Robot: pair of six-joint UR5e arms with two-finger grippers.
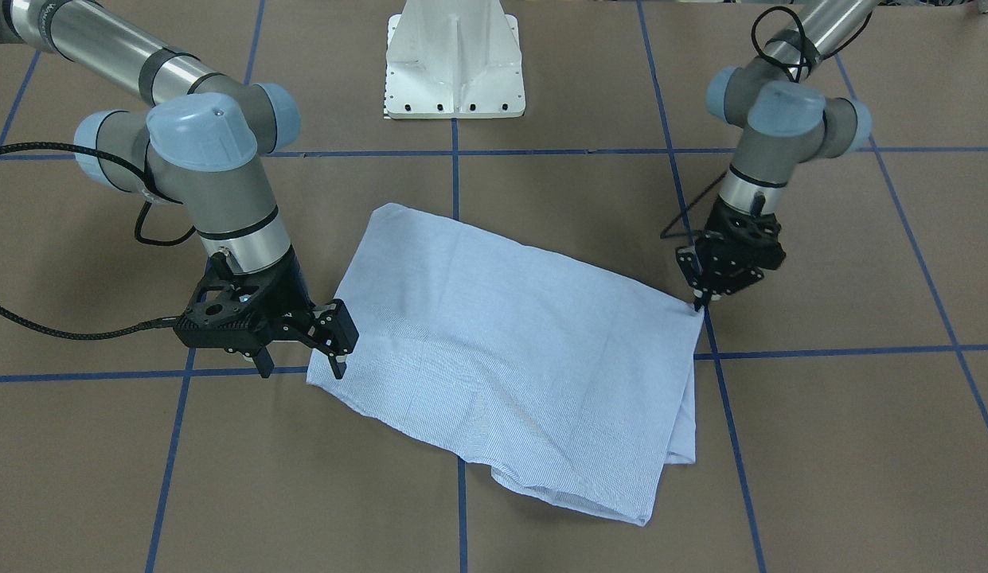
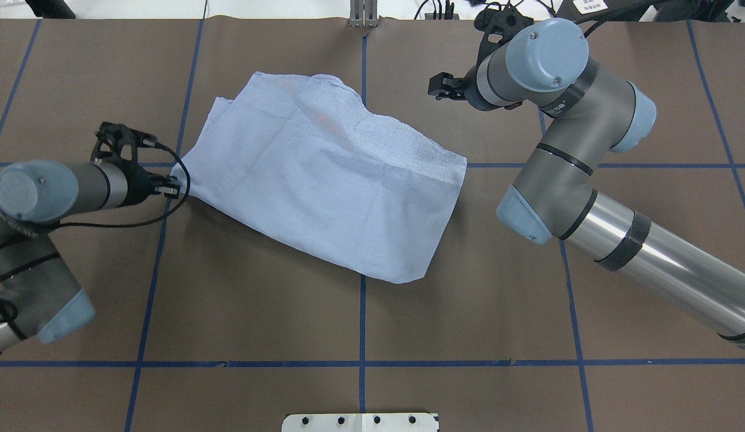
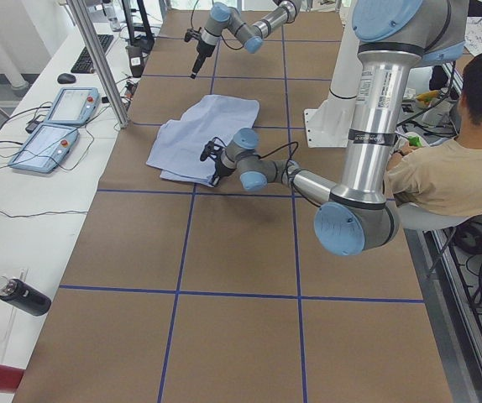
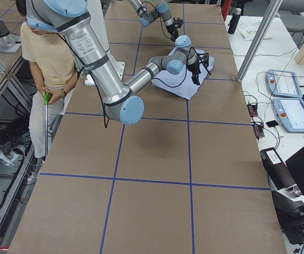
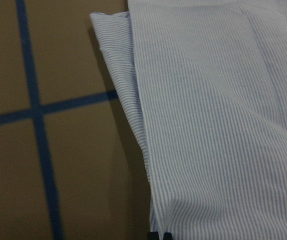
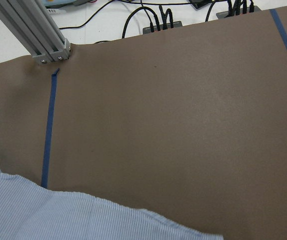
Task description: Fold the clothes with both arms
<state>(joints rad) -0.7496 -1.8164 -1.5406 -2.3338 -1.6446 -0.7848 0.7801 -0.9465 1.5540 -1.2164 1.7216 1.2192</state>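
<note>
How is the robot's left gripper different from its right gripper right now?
The left gripper is down at a corner of the shirt, while the right gripper hangs above the table, touching nothing. The left gripper's jaws look pinched together on the cloth; the right gripper's are spread open. Both are black with two fingers.
</note>
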